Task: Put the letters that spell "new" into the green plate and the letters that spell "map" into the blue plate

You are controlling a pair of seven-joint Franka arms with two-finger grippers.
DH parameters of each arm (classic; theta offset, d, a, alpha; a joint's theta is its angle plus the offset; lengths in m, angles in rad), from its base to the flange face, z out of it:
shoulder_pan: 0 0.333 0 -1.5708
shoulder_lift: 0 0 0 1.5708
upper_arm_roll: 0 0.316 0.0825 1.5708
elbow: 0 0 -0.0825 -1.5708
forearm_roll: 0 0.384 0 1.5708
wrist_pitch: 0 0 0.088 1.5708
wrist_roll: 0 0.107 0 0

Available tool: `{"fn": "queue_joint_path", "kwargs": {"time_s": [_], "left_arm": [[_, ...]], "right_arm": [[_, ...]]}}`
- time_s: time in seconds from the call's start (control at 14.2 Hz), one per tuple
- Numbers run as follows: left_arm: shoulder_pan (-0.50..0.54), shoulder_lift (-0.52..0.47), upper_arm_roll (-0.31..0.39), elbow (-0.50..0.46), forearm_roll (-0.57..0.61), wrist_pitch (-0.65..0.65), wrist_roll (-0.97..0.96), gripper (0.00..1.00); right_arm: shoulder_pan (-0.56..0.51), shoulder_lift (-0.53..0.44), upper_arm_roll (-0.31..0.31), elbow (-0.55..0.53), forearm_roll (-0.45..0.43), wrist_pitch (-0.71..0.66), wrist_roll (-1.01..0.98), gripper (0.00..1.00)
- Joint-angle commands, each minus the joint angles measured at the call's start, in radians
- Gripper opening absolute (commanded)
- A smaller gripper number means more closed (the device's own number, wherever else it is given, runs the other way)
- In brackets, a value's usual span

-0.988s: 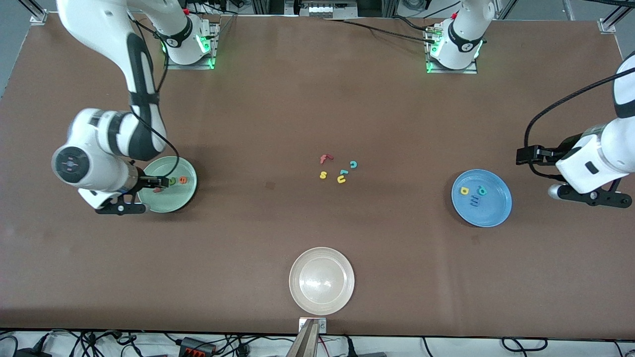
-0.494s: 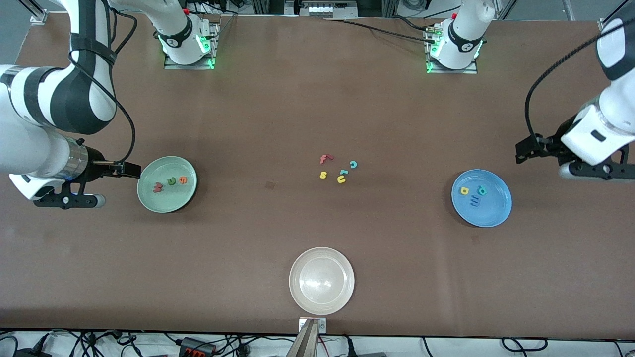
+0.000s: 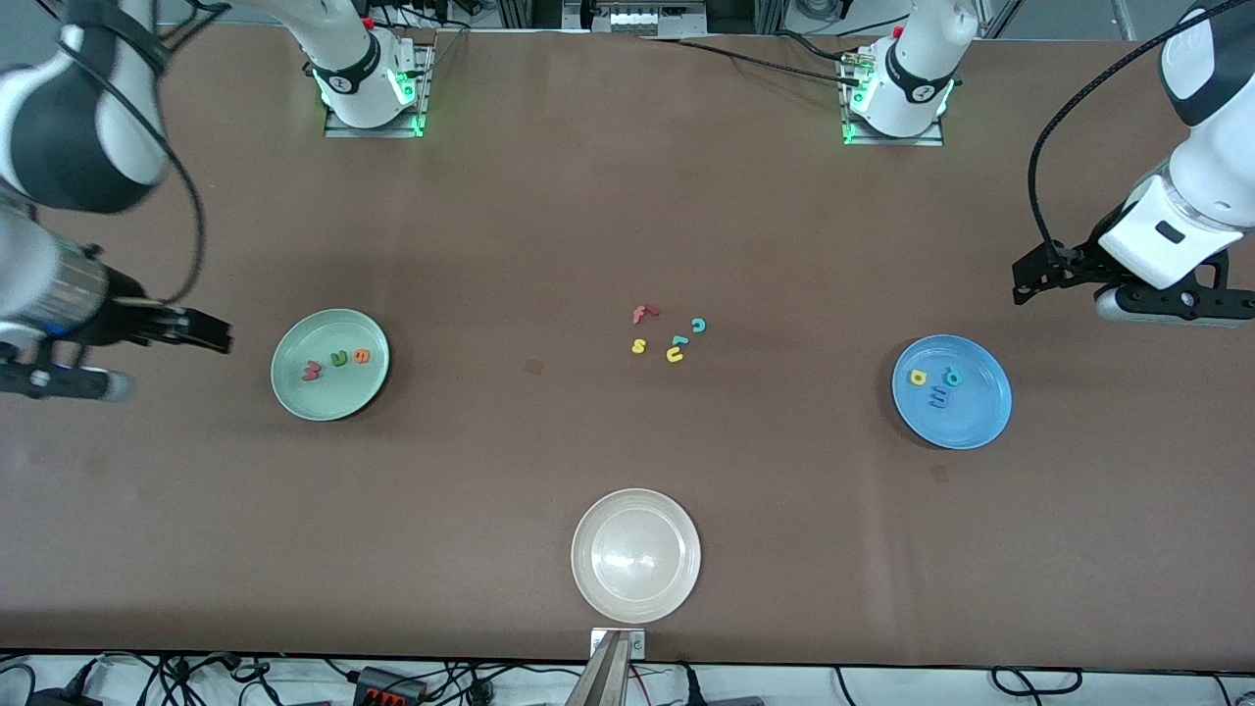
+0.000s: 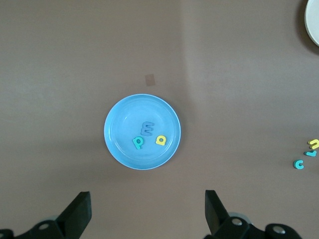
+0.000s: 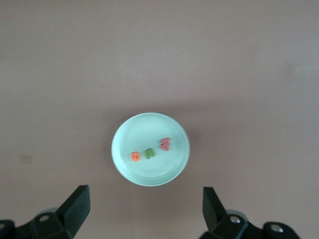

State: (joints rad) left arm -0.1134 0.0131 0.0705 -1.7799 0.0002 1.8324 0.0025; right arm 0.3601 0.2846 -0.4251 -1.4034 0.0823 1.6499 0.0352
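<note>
The green plate (image 3: 333, 402) (image 5: 144, 132) holds the salmon-red w (image 3: 312, 370) (image 5: 165, 144), dark green n (image 3: 339, 359) (image 5: 149, 153) and orange e (image 3: 362, 356) (image 5: 134, 156). My right gripper (image 3: 218, 336) (image 5: 145, 204) hangs open and empty over bare table beside this plate, toward the right arm's end. The blue plate (image 3: 971, 417) (image 4: 124, 124) holds the yellow p (image 3: 919, 377) (image 4: 161, 140), teal a (image 3: 952, 376) (image 4: 138, 143) and blue m (image 3: 938, 397) (image 4: 147, 128). My left gripper (image 3: 1022, 282) (image 4: 148, 206) is open and empty over the table beside the blue plate.
Loose letters lie at mid-table: red f (image 3: 642, 314), teal c (image 3: 698, 325) (image 4: 298, 164), yellow s (image 3: 638, 345), yellow u (image 3: 675, 355) (image 4: 313, 143) and a small teal piece (image 3: 678, 341). A whitish-beige plate (image 3: 636, 598) sits near the front edge.
The right gripper has left the w lying in the green plate and drawn back off it toward its end of the table. The left gripper still hangs beside the blue plate.
</note>
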Motion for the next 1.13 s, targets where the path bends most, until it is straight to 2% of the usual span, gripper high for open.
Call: {"fn": "queue_joint_path", "kwargs": {"time_s": [0.0, 0.07, 0.35, 0.56, 0.71, 0.92, 1.06], "left_arm": [[0.044, -0.027, -0.047, -0.021, -0.005, 0.004, -0.001, 1.0], [0.043, -0.018, -0.047, -0.007, -0.006, -0.021, -0.002, 1.0], [0.041, -0.005, -0.049, 0.016, -0.005, -0.033, -0.003, 1.0], [0.04, -0.004, -0.049, 0.019, -0.005, -0.032, -0.003, 1.0], [0.04, 0.001, -0.049, 0.019, -0.005, -0.032, -0.003, 1.0], [0.041, 0.001, -0.049, 0.019, -0.005, -0.033, -0.004, 1.0], [0.04, 0.001, -0.049, 0.02, -0.005, -0.033, -0.004, 1.0]], "right_arm": [[-0.273, -0.111, 0.243, -0.017, -0.047, -0.025, -0.027, 1.0], [-0.333, -0.123, 0.285, -0.017, -0.055, -0.027, -0.05, 1.0], [-0.368, -0.156, 0.295, -0.012, -0.117, -0.024, -0.103, 1.0], [-0.423, -0.168, 0.37, -0.019, -0.121, -0.027, -0.092, 1.0], [-0.423, -0.174, 0.368, -0.038, -0.121, -0.05, -0.093, 1.0], [-0.418, -0.272, 0.37, -0.193, -0.122, 0.002, -0.09, 1.0], [-0.417, -0.3, 0.371, -0.233, -0.122, 0.03, -0.09, 1.0]]}}
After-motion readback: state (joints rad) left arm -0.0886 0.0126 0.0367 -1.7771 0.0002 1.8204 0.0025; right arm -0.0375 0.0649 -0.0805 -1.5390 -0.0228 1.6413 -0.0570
